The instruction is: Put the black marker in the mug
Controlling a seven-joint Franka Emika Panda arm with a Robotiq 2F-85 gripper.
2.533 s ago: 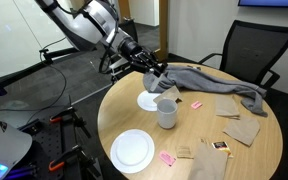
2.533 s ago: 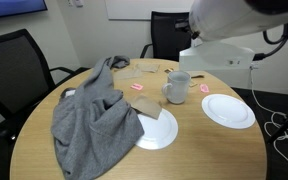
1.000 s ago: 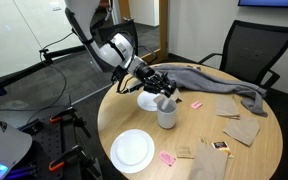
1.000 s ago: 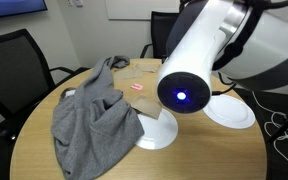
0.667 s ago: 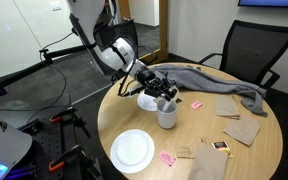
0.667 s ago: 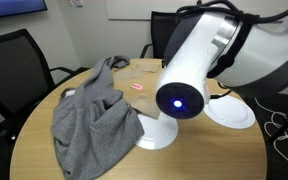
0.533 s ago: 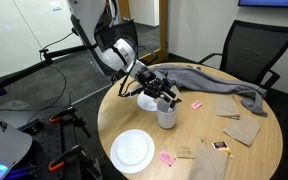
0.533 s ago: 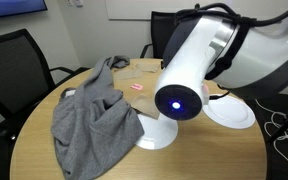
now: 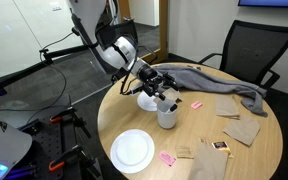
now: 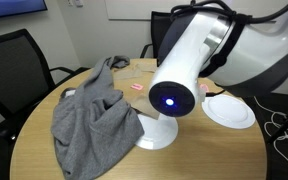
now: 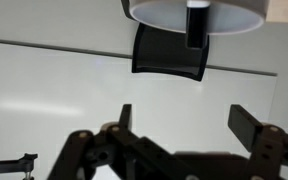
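In an exterior view my gripper hangs just above the light grey mug near the middle of the round table. The wrist view shows my gripper open, with only the whiteboard between its two dark fingers. At the top edge of that view is the mug, and the black marker stands at its rim, free of the fingers. In an exterior view my arm hides both mug and marker.
Two flat white plates lie on the table, one behind the mug and one at the front. A grey cloth is spread across the far side. Brown paper pieces and small pink bits lie around. A black chair stands behind.
My jaws have gone from shut to open over the mug. The marker has left my fingers and now stands at the mug. The arm has moved lower.
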